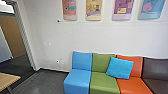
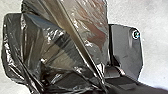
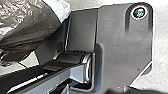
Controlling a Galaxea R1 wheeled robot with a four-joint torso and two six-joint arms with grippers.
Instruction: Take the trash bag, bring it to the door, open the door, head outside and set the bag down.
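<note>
In the wrist views we see the black trash bag [image 2: 57,47] beside the robot's base plate [image 3: 120,45], presumably in transit; whether either claw is spread, pressed together or pinching plastic, we cannot tell. For sound carriage, we should turn slowly, keeping loose film clear of the coloured seats [image 1: 103,81] and door frame [image 1: 23,37].

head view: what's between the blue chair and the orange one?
The green chair, between the blue chair and the orange chair in the head view. A blue cushion overlaps the green and orange backrests.
</note>
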